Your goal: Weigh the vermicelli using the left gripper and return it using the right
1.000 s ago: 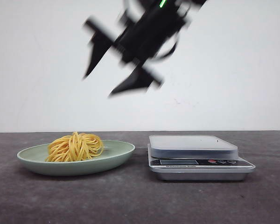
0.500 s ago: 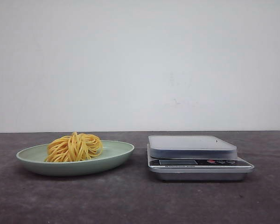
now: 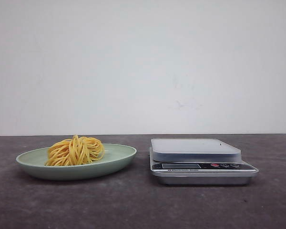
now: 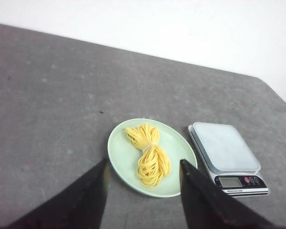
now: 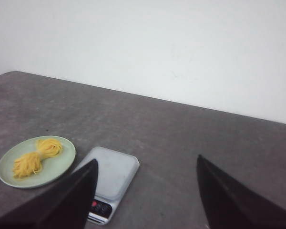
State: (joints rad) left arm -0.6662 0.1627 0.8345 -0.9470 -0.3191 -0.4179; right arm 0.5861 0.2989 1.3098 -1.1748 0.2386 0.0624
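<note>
Arm seen overhead 1 s ago was gone from front cam. Vermicelli (image 3: 76,150) sat on plate (image 3: 119,160), 9 o'clock of scale (image 3: 200,164); pan bare. Left end effector (image 4: 143,191) part open & right end effector (image 5: 145,191) spread wide, both holding nothing. Judged cycle done.

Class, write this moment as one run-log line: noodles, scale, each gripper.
vermicelli: on green plate | scale: platform bare | left gripper: part open, empty, raised | right gripper: open, empty, raised
</note>
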